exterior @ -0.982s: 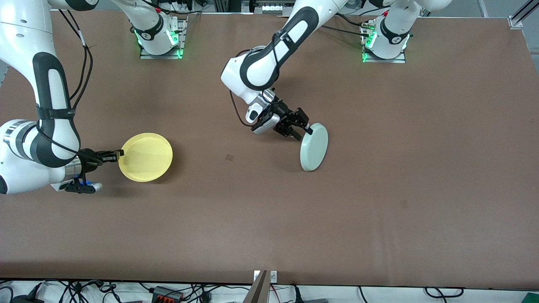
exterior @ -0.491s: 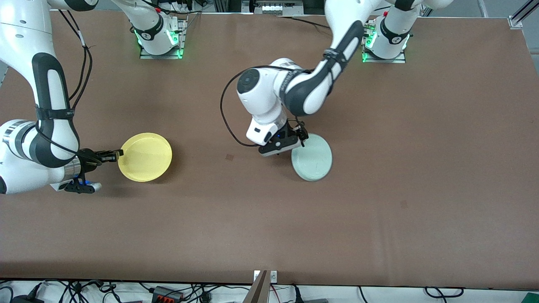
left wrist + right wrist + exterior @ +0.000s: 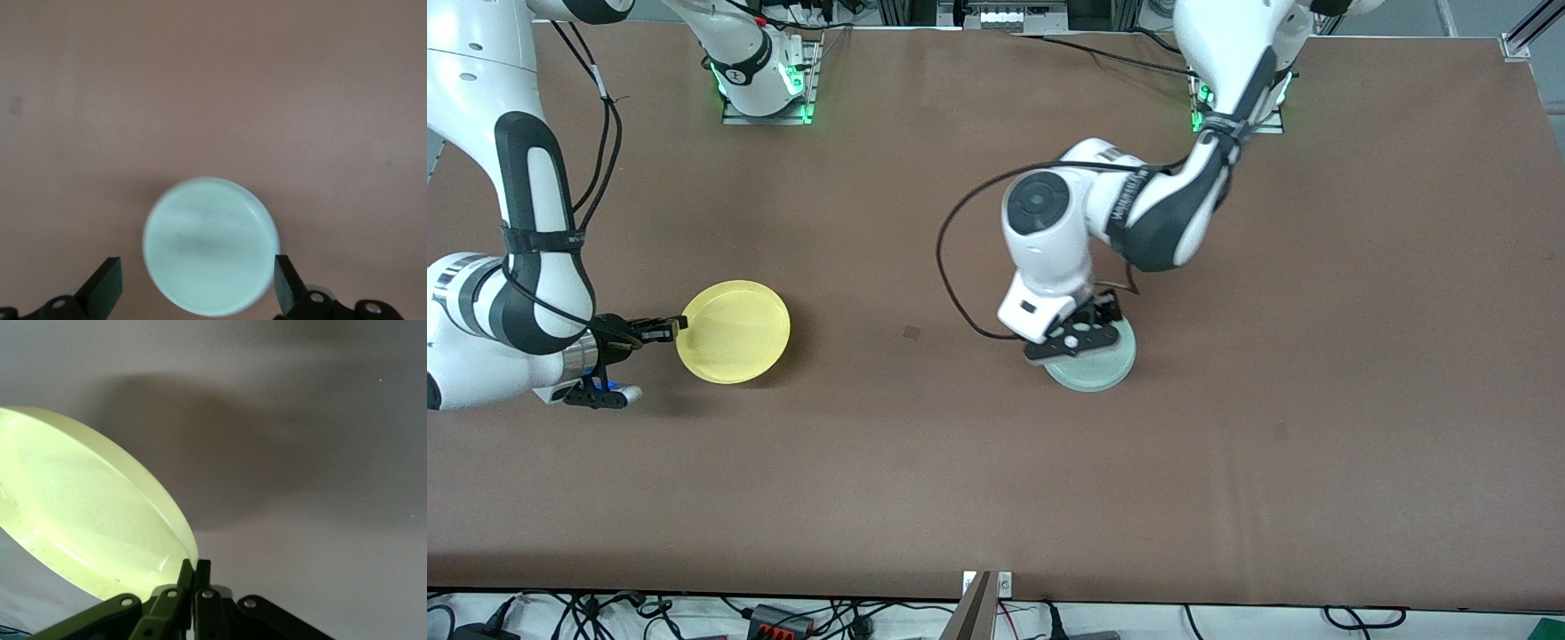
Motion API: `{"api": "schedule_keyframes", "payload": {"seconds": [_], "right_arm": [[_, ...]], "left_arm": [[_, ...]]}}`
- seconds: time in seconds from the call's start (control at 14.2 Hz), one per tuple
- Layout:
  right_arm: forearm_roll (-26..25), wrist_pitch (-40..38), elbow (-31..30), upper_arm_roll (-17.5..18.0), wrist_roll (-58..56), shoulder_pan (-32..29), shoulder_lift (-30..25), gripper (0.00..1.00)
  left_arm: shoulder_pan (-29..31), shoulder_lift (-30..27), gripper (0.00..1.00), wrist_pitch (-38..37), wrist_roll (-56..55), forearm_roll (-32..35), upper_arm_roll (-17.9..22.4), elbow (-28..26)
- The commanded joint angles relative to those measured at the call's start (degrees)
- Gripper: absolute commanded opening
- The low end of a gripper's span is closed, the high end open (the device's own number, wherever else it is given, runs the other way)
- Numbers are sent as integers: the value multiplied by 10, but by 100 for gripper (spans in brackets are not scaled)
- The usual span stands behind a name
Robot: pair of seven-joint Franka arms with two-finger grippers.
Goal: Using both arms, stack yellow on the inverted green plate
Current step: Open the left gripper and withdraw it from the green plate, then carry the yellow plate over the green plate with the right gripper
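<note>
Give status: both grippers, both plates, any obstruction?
Left gripper open, over green plate, which lies inverted on table. Right gripper shut on yellow plate rim, plate raised. Nothing between the plates.

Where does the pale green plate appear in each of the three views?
Front view: the green plate lies flat on the brown table, partly covered by the left gripper above it.
Left wrist view: the green plate sits low in the middle, between the open fingers.
Right wrist view: it is not in view; only the yellow plate shows.
Shared landmark: the brown table.
</note>
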Motion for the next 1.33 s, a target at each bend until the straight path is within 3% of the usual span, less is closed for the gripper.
{"api": "schedule_keyframes", "payload": {"seconds": [0.0,0.21,0.35,0.56,0.84,1.12,1.26], "right_arm": [[4,-8,1,6,-6,10,-7,0],[21,-8,3,6,13,51,-9,0],[59,-8,8,6,37,83,-8,0],[141,11,16,6,125,156,-2,0],[261,129,24,10,217,238,21,0],[268,269,39,10,273,328,60,0],[264,290,78,7,312,363,93,0]], "left_arm": [[67,-40,100,-42,124,-15,-10,-17],[131,-64,100,-71,230,-15,-10,-19],[163,-91,100,-79,268,-15,-10,-49],[198,-157,100,-78,309,-16,-11,-116],[246,-266,100,-76,367,-56,-11,-213],[280,-364,100,-76,401,-88,-11,-299],[295,-382,100,-76,440,-92,-11,-302]]}}
